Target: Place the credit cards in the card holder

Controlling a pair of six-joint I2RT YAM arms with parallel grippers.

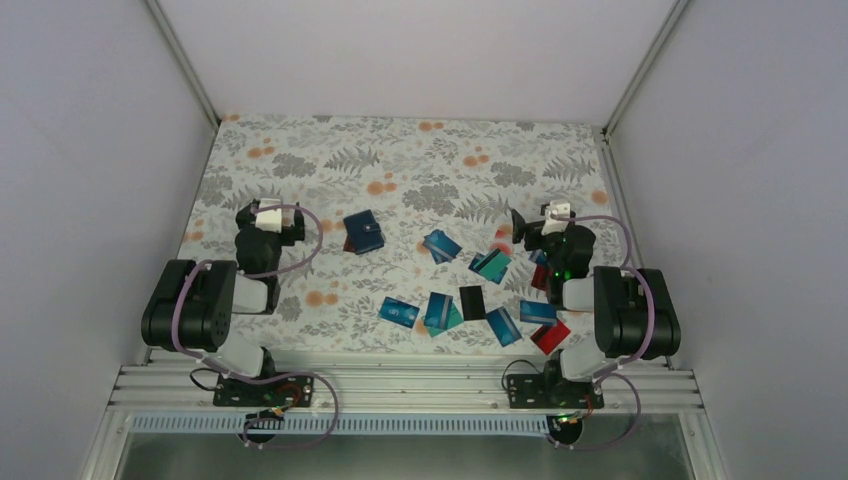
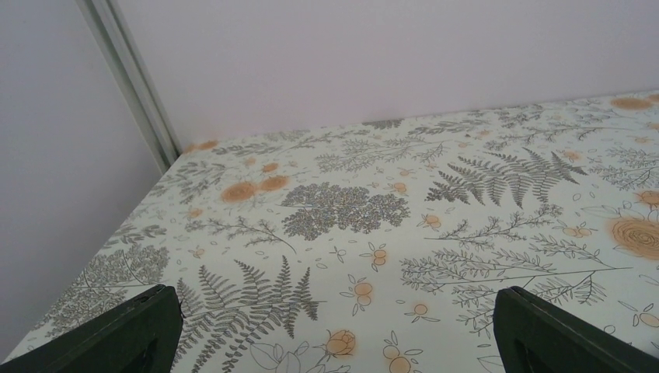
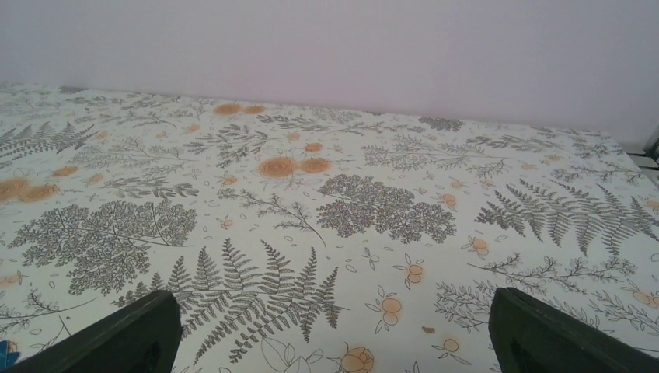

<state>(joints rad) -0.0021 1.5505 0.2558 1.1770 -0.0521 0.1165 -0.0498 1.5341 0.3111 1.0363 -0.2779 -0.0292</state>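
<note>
The card holder (image 1: 364, 231), a dark navy pouch, lies on the floral cloth left of centre. Several credit cards lie scattered nearer the arms: blue ones (image 1: 441, 246) (image 1: 398, 312) (image 1: 503, 326), a teal one (image 1: 491, 265), a black one (image 1: 472, 302) and a red one (image 1: 550, 336). My left gripper (image 1: 270, 212) hangs left of the holder, open, with only bare cloth between its fingers (image 2: 132, 336). My right gripper (image 1: 545, 216) stands above the right-hand cards, open and empty; its fingers (image 3: 544, 334) frame bare cloth. A blue card corner (image 3: 6, 353) shows at the right wrist view's edge.
White walls with metal corner posts (image 1: 185, 60) close in the cloth-covered table (image 1: 400, 160) on three sides. The far half of the cloth carries nothing but its print. A metal rail (image 1: 400, 385) holds both arm bases at the near edge.
</note>
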